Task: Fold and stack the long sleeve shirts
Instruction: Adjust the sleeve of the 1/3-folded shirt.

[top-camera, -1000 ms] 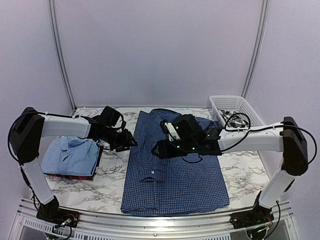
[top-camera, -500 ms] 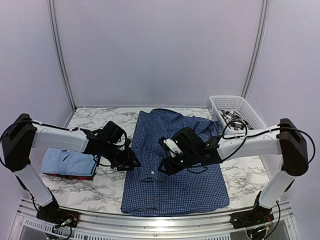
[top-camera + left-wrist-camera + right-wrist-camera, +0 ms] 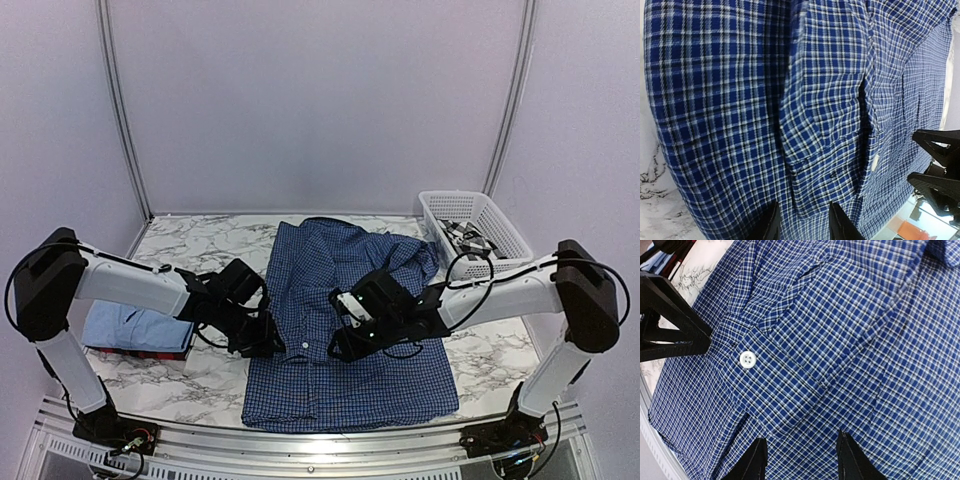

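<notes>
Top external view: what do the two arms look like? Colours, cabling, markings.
Left arm and right arm: white tubular links, bulky black joint housings, thin black cables looping loose alongside. Left end effector and right end effector: black, with flat tapered fingers in the wrist views. No readable markings.

A white lattice basket [image 3: 452, 207] is sitting at the far right corner of the marble table [image 3: 215, 375].
</notes>
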{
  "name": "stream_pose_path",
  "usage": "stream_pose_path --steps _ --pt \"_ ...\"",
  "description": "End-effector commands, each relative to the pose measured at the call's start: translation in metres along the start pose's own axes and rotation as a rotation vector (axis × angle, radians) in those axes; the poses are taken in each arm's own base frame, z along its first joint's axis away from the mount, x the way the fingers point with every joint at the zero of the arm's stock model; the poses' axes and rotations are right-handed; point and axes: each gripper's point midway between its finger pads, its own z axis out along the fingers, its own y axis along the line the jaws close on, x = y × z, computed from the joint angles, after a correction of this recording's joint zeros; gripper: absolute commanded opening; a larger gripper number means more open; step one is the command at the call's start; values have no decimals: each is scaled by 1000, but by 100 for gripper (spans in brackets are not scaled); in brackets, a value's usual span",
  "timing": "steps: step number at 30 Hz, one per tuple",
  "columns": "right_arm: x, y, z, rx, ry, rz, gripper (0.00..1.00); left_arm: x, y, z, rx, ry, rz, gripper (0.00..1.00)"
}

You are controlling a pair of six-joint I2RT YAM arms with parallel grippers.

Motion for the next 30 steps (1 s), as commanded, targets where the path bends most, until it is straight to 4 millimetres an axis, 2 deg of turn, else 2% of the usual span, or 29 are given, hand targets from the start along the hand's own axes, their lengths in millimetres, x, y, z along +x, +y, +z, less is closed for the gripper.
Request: stream_pose_path --steps 1,6,10,16,21,25,30 --pt "-12 3 -13 4 -66 16 43 10 12 4 -65 8 -12 34" --pt "-19 -2 -19 26 -96 32 43 18 5 15 -77 24 -2 33" --pt "-23 -6 -24 33 -117 45 43 16 2 14 -77 9 -10 29" --pt "-27 -11 -29 39 -137 61 43 6 -6 7 -65 -42 -16 13" --pt "-31 -15 -31 43 -148 69 42 -2 -25 -1 -23 -67 -4 0" --pt "-32 -20 -33 53 -154 75 42 -3 -41 -8 28 -54 1 0" --pt "-37 -33 -39 77 -169 107 42 6 -68 -24 129 2 -5 0"
